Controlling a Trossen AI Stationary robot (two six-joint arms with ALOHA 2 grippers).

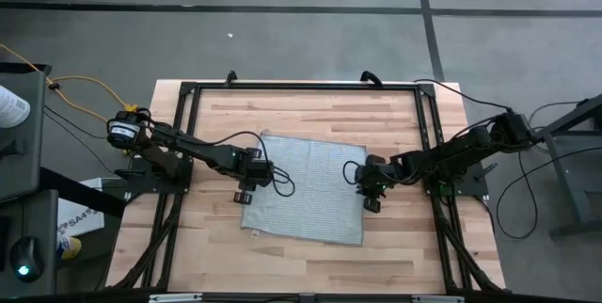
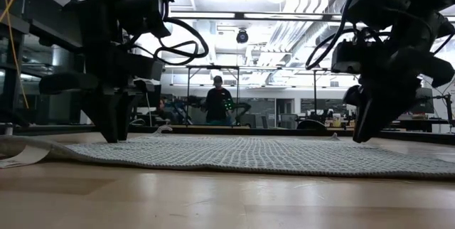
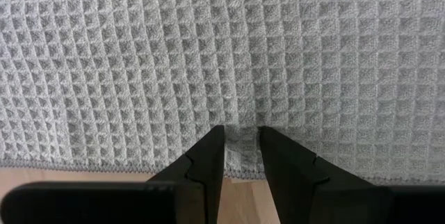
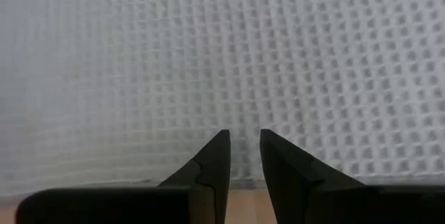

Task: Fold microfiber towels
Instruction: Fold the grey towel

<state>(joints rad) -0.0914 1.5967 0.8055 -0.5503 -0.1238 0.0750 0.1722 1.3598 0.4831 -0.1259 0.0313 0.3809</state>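
Note:
One light grey-blue waffle-weave microfiber towel (image 1: 310,185) lies spread flat on the wooden table (image 1: 310,275), a little askew. A small white tag (image 1: 256,232) shows at its near left corner. My left gripper (image 1: 254,188) stands at the middle of the towel's left edge. My right gripper (image 1: 369,195) stands at the middle of its right edge. Both point steeply down, and each has cloth in the narrow gap between its fingers. In the low view the towel (image 2: 249,154) lies flat between the two grippers' tips. My left gripper is part open, with unpinched cloth (image 3: 243,156) between its two fingers, just inside the hemmed left edge (image 3: 104,167) and about midway along it. The fingers come from above, pointing steeply down. The towel around them lies flat on the table. My right gripper has a strip of cloth (image 4: 245,156) between its two fingers, close to the towel's right edge and about midway along it. It comes slanting down from the table's right side. The towel lies on the table; one layer or a fold, I cannot tell.
A black metal frame (image 1: 301,87) runs along the table's far edge and down both sides, carrying the arm bases. Bare wood lies in front of the towel (image 2: 227,193). Cables loop beside each wrist. A person (image 2: 217,104) stands far off in the room behind.

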